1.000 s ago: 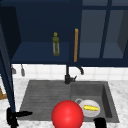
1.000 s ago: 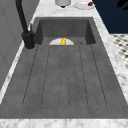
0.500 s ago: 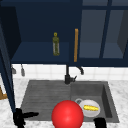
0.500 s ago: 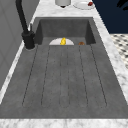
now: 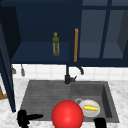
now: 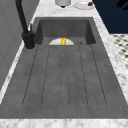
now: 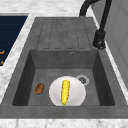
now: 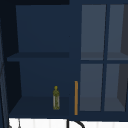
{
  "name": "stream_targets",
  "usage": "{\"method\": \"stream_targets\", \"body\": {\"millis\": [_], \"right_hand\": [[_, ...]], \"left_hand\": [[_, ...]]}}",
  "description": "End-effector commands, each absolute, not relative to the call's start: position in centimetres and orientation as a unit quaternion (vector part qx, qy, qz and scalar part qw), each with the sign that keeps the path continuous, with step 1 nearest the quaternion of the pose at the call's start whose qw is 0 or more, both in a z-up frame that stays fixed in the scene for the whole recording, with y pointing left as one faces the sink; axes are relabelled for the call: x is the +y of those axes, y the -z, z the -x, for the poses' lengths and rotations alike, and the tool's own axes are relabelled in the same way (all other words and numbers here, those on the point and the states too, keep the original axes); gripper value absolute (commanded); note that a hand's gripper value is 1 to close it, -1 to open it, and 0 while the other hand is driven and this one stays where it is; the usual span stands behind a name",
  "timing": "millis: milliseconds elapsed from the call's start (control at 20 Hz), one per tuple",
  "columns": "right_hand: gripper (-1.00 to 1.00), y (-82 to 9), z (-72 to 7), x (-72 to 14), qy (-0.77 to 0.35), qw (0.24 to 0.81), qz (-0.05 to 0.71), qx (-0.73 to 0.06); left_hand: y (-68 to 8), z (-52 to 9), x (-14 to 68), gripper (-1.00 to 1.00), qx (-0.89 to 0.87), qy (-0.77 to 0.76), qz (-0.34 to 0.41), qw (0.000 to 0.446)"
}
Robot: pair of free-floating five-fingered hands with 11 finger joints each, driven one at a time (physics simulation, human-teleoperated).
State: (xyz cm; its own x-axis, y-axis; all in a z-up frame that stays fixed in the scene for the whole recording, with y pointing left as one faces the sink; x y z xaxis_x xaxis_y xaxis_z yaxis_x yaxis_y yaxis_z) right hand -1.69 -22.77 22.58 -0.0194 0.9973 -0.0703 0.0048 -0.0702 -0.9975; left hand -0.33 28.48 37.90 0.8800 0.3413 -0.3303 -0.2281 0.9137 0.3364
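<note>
2 black hands hover low at the sink's front edge: the left hand [image 5: 25, 117] has its fingers stretched out and grasps nothing, while I cannot tell the right hand's [image 5: 100, 123] state. Between them sits a big red ball [image 5: 67, 114], untouched, and the yellow corn cob [image 7: 65, 91] lies on the white round plate [image 7: 77, 93] in the grey sink basin [image 7: 100, 75].

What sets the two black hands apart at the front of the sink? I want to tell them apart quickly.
The left hand is in fuller view, fingers stretched straight toward the red ball; of the right hand just a dark top shows at the picture's bottom edge, its fingers hidden. The left hand lies by the draining board, the right hand below the plate with corn. Both are black, flanking the ball.
</note>
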Motion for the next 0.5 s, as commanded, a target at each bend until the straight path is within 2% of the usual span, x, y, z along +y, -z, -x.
{"method": "stream_targets", "body": {"millis": [0,450], "right_hand": [[0.0,-22.6,1.7,-22.8,-0.521,0.476,0.513,-0.488],[0.0,-22.6,1.7,-22.8,-0.521,0.476,0.513,-0.488]], "left_hand": [[-37.5,0.5,27.6,-1.0,0.255,-0.121,-0.139,0.949],[-37.5,-1.8,27.7,-1.0,0.281,-0.138,-0.139,0.939]]}}
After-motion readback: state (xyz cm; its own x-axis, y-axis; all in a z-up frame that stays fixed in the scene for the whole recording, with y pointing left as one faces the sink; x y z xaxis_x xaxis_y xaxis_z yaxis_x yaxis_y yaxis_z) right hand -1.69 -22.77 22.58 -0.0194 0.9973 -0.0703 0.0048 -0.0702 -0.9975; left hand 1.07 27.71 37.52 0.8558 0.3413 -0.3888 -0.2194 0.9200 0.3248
